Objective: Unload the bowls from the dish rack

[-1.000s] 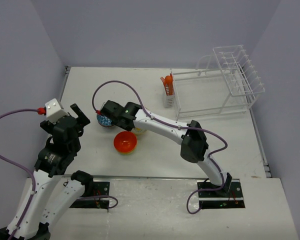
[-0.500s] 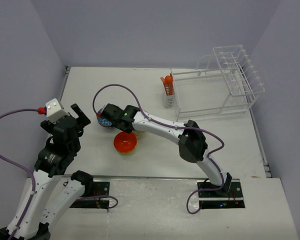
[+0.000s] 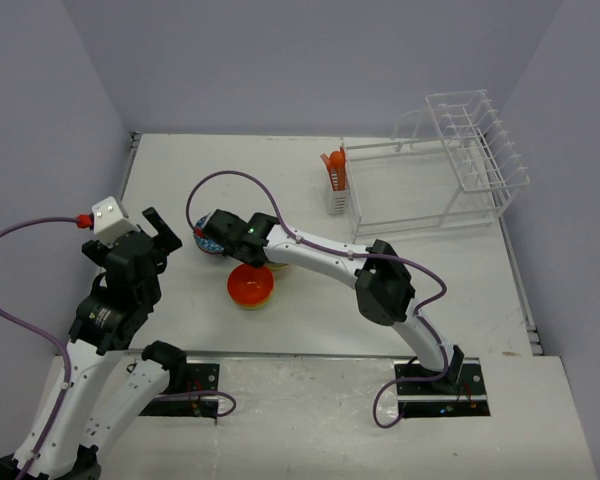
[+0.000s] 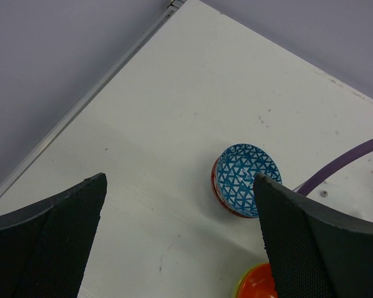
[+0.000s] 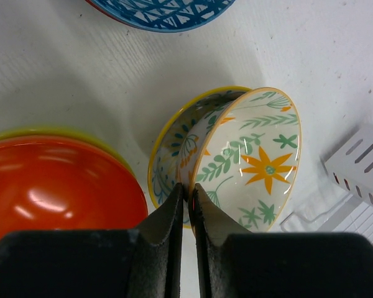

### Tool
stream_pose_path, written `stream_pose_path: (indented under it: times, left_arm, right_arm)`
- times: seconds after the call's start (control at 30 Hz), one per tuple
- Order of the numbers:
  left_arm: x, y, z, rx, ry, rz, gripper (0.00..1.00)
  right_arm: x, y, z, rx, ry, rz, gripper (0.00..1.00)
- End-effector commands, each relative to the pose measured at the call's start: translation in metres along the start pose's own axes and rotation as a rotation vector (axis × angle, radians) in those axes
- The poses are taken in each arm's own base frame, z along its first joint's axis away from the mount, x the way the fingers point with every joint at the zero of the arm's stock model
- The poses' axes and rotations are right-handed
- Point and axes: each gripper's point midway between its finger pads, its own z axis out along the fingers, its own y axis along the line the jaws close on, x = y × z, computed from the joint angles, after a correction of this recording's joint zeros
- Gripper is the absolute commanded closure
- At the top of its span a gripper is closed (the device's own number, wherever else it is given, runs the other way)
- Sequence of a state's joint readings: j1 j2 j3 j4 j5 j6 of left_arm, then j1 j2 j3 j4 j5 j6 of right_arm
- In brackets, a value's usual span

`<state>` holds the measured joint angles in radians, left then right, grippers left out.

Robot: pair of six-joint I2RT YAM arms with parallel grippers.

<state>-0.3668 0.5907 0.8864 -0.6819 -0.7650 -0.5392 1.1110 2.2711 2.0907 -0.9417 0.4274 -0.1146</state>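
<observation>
- Top view: your right arm (image 3: 320,255) has come down a little over the last second. Its wrist now sits over the cluster of bowls at centre left.
- The orange bowl (image 3: 251,284) and the blue-patterned bowl (image 3: 204,241) have not shifted on the counter (image 3: 180,170).
- Your left fingers (image 3: 153,222) are where they were at the left, spread wide and holding nothing.
- The dish rack (image 3: 475,140) at upper right shows no bowl in it from here, so I judge you are at the tail end of the unloading.
- Left wrist view: both pads sit splayed in the lower corners with nothing between them.
- The blue-patterned bowl rests upright on the counter at centre right, and a slice of the orange bowl shows at the bottom edge.
- Right wrist view: your right fingers (image 5: 171,217) are pinched close on the rim of the flowered bowl (image 5: 252,161).
- That bowl stands tilted on edge, leaning into the yellow-rimmed bowl (image 5: 168,155) beneath it, with the orange bowl just beside at lower left.
- The small move downward looks like the end of the set-down: the bowl is low in its stack but not yet lying flat.
- When you let go, expect it to tip and settle into the lower bowl. Ease the grip off slowly and draw back clear of the rim so you do not drag it out.
</observation>
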Motion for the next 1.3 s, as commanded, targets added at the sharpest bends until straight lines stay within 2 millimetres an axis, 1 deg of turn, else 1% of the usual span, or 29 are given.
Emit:
stream_pose_path:
  times: [0.0, 0.23, 0.3, 0.33, 0.4, 0.43, 0.5, 0.57, 0.6, 0.67, 0.7, 0.8, 0.83, 0.87, 0.9, 0.93, 0.97, 1.0, 1.03, 1.07, 1.1, 1.13, 1.17, 1.2, 1.23, 1.27]
  left_arm:
    - [-0.013, -0.002, -0.001, 0.005, -0.032, -0.03, 0.0]
    - [-0.013, -0.003, -0.001, 0.008, -0.032, -0.031, 0.0]
    - [-0.013, -0.002, -0.002, 0.008, -0.034, -0.032, 0.0]
    - [-0.013, -0.002, -0.002, 0.008, -0.034, -0.032, 0.0]
    - [-0.013, -0.003, -0.002, 0.009, -0.033, -0.032, 0.0]
    - [-0.013, -0.003, -0.002, 0.009, -0.033, -0.032, 0.0]
    - [-0.013, -0.003, -0.002, 0.01, -0.032, -0.032, 0.0]
    - [-0.013, -0.003, -0.001, 0.008, -0.031, -0.03, 0.0]
    - [-0.013, -0.003, -0.001, 0.008, -0.032, -0.033, 0.0]
    - [-0.013, -0.003, -0.001, 0.006, -0.03, -0.032, 0.0]
    - [-0.013, -0.003, -0.001, 0.007, -0.03, -0.032, 0.0]
    - [-0.013, -0.002, 0.0, -0.003, -0.03, -0.031, 0.0]
    - [-0.013, -0.002, 0.0, -0.006, -0.028, -0.03, 0.0]
    - [-0.013, -0.003, 0.001, -0.007, -0.026, -0.029, 0.0]
    - [-0.012, -0.003, 0.002, -0.013, -0.024, -0.025, 0.0]
    - [-0.011, -0.003, 0.003, -0.017, -0.017, -0.019, 0.0]
    - [-0.011, -0.003, 0.003, -0.019, -0.013, -0.016, 0.0]
    - [-0.01, -0.007, 0.005, -0.014, -0.003, -0.013, 0.0]
    - [-0.008, -0.009, 0.006, -0.009, 0.007, -0.015, 0.0]
    - [-0.006, -0.013, 0.007, 0.005, 0.02, -0.01, 0.0]
    - [-0.006, -0.015, 0.01, -0.001, 0.029, -0.005, 0.0]
    - [-0.005, -0.015, 0.012, -0.004, 0.036, 0.004, 0.0]
    - [-0.004, -0.018, 0.014, 0.006, 0.045, 0.007, 0.0]
    - [-0.005, -0.015, 0.018, -0.008, 0.046, 0.006, 0.0]
    - [-0.006, -0.014, 0.02, -0.009, 0.047, 0.011, 0.0]
    - [-0.005, -0.017, 0.022, 0.008, 0.058, 0.01, 0.0]
  right_arm:
    - [-0.011, -0.001, -0.004, 0.025, -0.043, 0.006, 0.9]
    - [-0.009, 0.0, -0.005, 0.016, -0.042, 0.011, 0.81]
    - [-0.008, 0.001, -0.006, 0.008, -0.039, 0.012, 0.75]
    - [-0.007, 0.001, -0.006, 0.007, -0.039, 0.017, 0.66]
    - [-0.008, 0.002, -0.012, -0.012, -0.049, 0.029, 0.63]
    - [-0.009, 0.0, -0.018, -0.016, -0.061, 0.039, 0.61]
    - [-0.011, 0.0, -0.027, -0.031, -0.073, 0.049, 0.61]
    - [-0.011, -0.005, -0.035, -0.028, -0.086, 0.06, 0.59]
    - [-0.014, -0.009, -0.046, -0.03, -0.111, 0.073, 0.58]
    - [-0.015, -0.013, -0.057, -0.034, -0.133, 0.091, 0.56]
    - [-0.02, -0.021, -0.073, -0.033, -0.175, 0.117, 0.56]
    - [-0.024, -0.033, -0.094, -0.026, -0.226, 0.173, 0.53]
    - [-0.027, -0.045, -0.111, -0.019, -0.265, 0.206, 0.52]
    - [-0.024, -0.049, -0.115, -0.016, -0.272, 0.226, 0.5]
    - [-0.023, -0.058, -0.122, -0.011, -0.293, 0.294, 0.47]
    - [-0.021, -0.074, -0.145, -0.003, -0.343, 0.346, 0.46]
    - [-0.008, -0.078, -0.143, 0.0, -0.329, 0.378, 0.45]
    - [-0.005, -0.094, -0.149, 0.01, -0.362, 0.467, 0.42]
    - [0.004, -0.113, -0.178, 0.016, -0.433, 0.533, 0.41]
    - [0.023, -0.113, -0.171, 0.017, -0.412, 0.564, 0.41]
    - [0.032, -0.133, -0.178, 0.041, -0.447, 0.647, 0.4]
    - [0.055, -0.143, -0.193, 0.061, -0.475, 0.694, 0.39]
    - [0.069, -0.152, -0.198, 0.083, -0.488, 0.733, 0.38]
    - [0.086, -0.171, -0.203, 0.127, -0.497, 0.802, 0.38]
    - [0.108, -0.174, -0.198, 0.155, -0.473, 0.83, 0.36]
    - [0.127, -0.186, -0.222, 0.19, -0.53, 0.878, 0.33]
